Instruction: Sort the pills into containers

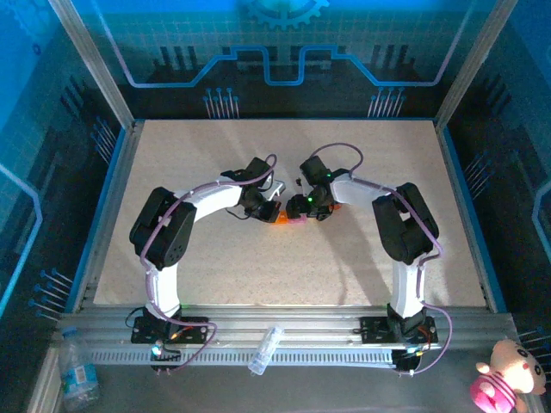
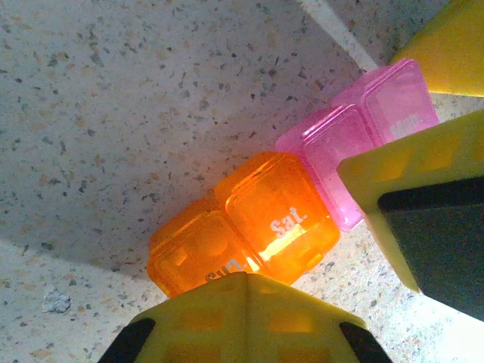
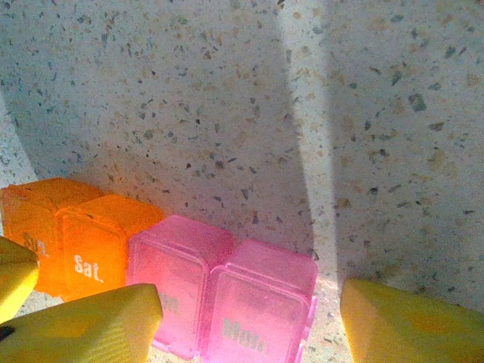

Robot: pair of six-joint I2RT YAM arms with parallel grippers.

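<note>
Containers (image 3: 174, 280) are seen as a short strip of joined square boxes, two orange and two pink, lying on the speckled tabletop (image 3: 227, 91) near its middle, between the two arms. "Sun" and "Sat." are printed on the orange boxes and "Mon." on the outermost pink one; the lettering on the other pink box cannot be read.

The left pincer (image 2: 243, 291) is shut, and its yellow tip is set at the orange end of the strip, right at the "Sun" box. Nothing is pinched there. The right pincer (image 3: 249, 310) is held open astride the pink end. One yellow finger (image 3: 91, 321) is placed in front of the "Sat." box and the first pink box, while the other is kept clear of the "Mon." box, with bare tabletop between them. Nothing is gripped by it.

From above, both pincers are seen meeting over the strip. Further out, a small clear bottle (image 1: 265, 348) is laid on the metal rail (image 1: 284, 331) at the near edge. A water bottle (image 1: 77, 376) is seen beyond the left corner and a pink plush toy (image 1: 508, 379) beyond the right.
</note>
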